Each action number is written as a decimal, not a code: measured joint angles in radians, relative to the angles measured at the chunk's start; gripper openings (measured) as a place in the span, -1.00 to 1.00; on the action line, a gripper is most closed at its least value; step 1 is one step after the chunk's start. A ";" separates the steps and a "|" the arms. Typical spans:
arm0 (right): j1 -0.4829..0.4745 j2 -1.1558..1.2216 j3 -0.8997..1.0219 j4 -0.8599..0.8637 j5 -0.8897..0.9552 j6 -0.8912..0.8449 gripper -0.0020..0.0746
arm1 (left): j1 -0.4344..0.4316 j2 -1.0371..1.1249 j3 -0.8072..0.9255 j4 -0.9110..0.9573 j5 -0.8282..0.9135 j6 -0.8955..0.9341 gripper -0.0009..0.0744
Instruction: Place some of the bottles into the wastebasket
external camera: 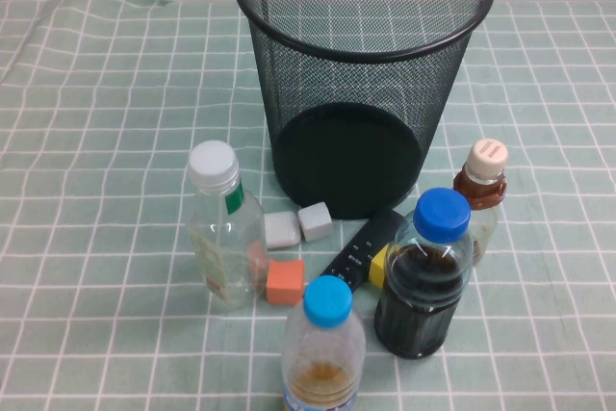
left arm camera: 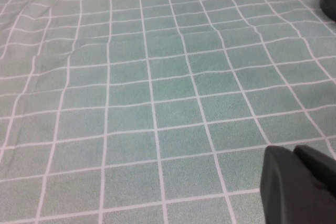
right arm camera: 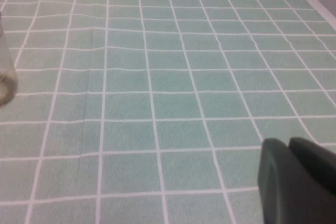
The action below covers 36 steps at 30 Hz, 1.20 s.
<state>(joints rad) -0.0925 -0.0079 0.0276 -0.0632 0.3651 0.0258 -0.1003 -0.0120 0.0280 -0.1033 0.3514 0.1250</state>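
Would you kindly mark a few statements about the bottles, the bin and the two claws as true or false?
1. The tall black wire-mesh wastebasket stands upright with no bottle visible inside. True.
2. The white-capped clear plastic bottle lies on its side. False: it stands upright.
3. Two bottles have blue caps. True: the dark-filled bottle and the nearly empty one.
4. The beige-capped, brown-necked bottle is left of the bin. False: it stands at its right front.
5. The left claw grips a bottle. False: it and the right claw hang over bare checked green cloth.
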 joint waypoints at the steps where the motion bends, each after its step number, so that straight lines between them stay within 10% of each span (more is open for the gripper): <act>1: 0.000 0.000 0.000 0.000 0.000 0.000 -0.97 | 0.000 0.000 0.000 0.000 0.000 0.000 -0.99; 36: 0.000 0.000 0.000 0.000 0.000 0.000 -0.97 | 0.000 0.000 0.000 -0.110 -0.064 0.000 -0.99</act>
<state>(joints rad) -0.0925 -0.0079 0.0276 -0.0632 0.3651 0.0258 -0.1003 -0.0120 0.0280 -0.2136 0.2874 0.1250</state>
